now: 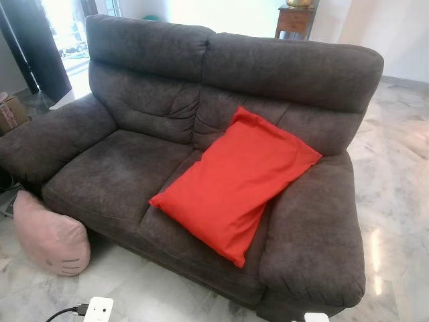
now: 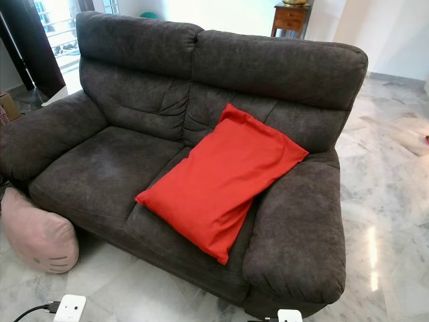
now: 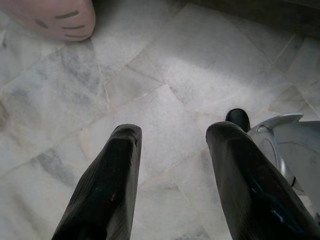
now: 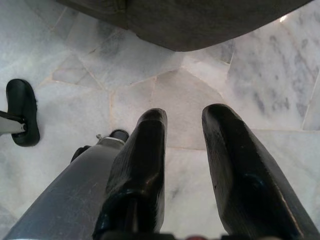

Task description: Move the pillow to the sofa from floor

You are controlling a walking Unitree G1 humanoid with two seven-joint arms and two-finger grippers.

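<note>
A red pillow (image 1: 234,181) lies tilted on the right seat of the dark brown sofa (image 1: 120,171), its top corner against the backrest and one side by the right armrest. A pink round pillow (image 1: 50,238) with a cat face rests on the floor against the sofa's left front corner; its edge shows in the left wrist view (image 3: 55,17). My left gripper (image 3: 172,137) hangs open over the marble floor, empty. My right gripper (image 4: 185,117) hangs open and empty above the floor, just in front of the sofa's base.
The white piece with a black cable in front of the sofa is part of my left arm. A cardboard box (image 1: 10,113) stands at the far left. A wooden side table (image 1: 295,20) stands behind the sofa. Open floor stretches to the right.
</note>
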